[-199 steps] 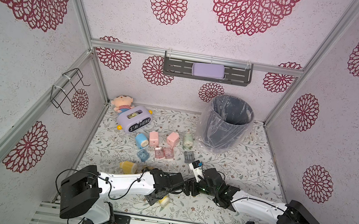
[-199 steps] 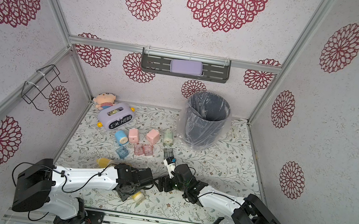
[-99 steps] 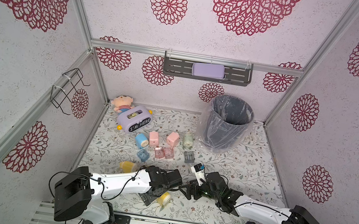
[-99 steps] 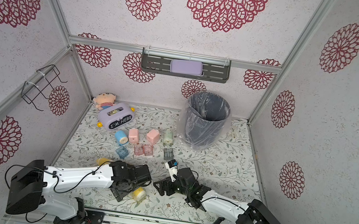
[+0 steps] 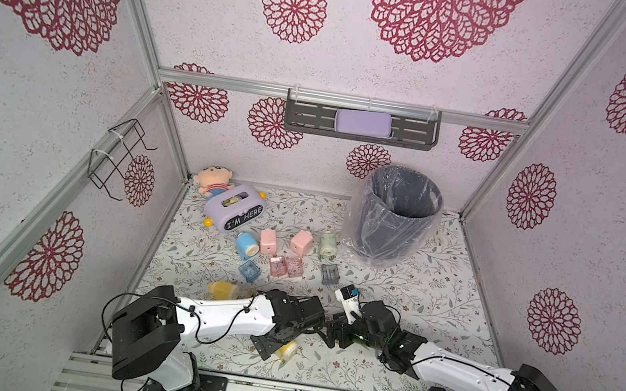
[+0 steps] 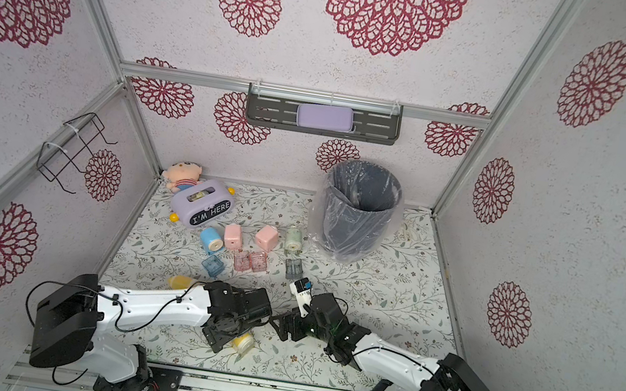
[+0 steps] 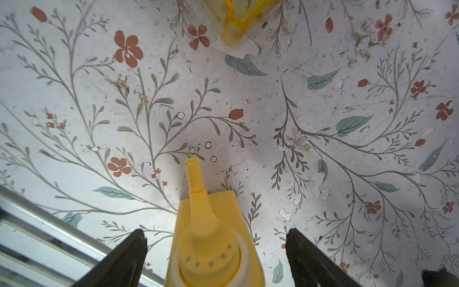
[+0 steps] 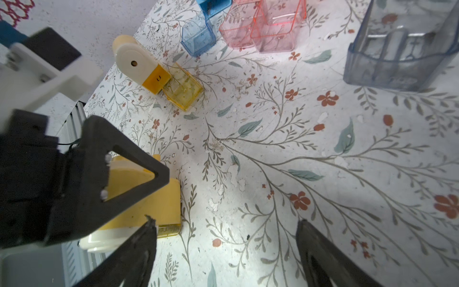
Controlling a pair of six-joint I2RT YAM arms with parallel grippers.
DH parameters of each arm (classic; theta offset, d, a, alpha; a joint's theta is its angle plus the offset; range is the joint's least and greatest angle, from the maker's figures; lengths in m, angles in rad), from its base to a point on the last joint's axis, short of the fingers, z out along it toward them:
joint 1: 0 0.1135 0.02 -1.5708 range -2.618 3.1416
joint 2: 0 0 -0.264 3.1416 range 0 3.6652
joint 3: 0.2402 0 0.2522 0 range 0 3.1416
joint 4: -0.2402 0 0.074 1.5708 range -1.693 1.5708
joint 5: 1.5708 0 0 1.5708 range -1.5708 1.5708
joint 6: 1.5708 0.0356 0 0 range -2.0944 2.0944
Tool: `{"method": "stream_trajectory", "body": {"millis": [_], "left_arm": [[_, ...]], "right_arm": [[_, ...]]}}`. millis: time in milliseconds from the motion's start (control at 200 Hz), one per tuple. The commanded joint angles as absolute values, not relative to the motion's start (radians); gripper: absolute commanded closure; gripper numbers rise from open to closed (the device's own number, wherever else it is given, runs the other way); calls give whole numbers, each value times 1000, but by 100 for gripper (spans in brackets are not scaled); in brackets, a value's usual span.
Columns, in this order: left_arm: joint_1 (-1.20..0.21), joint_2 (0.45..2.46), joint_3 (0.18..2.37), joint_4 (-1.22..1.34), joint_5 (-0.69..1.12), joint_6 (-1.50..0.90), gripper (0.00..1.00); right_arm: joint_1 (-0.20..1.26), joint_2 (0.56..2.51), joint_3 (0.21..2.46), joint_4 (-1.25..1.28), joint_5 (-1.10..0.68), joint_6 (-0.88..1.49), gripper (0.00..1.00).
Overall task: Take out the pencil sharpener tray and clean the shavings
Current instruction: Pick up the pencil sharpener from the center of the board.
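Nearest the rail, the left hand (image 7: 216,234) stands open astride the yellow sharpener (image 7: 208,216), which lies on the surface (image 7: 323,104) with gaps either side. It should close squarely on the body and pin it while the right hand (image 8: 226,221), open and empty just beside, draws the tray out level. Just beyond lies a second yellow sharpener (image 8: 149,72) with its clear tray (image 8: 182,93) already out beside it, and farther off the blue tray (image 8: 198,37), pink trays (image 8: 263,27) and grey tray (image 8: 397,49) crowd the way to the lined bin (image 5: 397,213).
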State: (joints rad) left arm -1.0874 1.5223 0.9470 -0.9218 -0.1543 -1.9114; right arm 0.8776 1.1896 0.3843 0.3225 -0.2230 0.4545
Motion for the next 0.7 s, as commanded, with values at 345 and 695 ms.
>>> {"method": "stream_trajectory", "body": {"millis": [345,695], "left_arm": [[-1080,1535,996,-904,-50,-2638,65],[-940,1371,1085,-1084,-116,-2504,71]], "right_arm": [[888,1042,326,306,-186,383,1],[1016,861,192,504,33,286,1]]}}
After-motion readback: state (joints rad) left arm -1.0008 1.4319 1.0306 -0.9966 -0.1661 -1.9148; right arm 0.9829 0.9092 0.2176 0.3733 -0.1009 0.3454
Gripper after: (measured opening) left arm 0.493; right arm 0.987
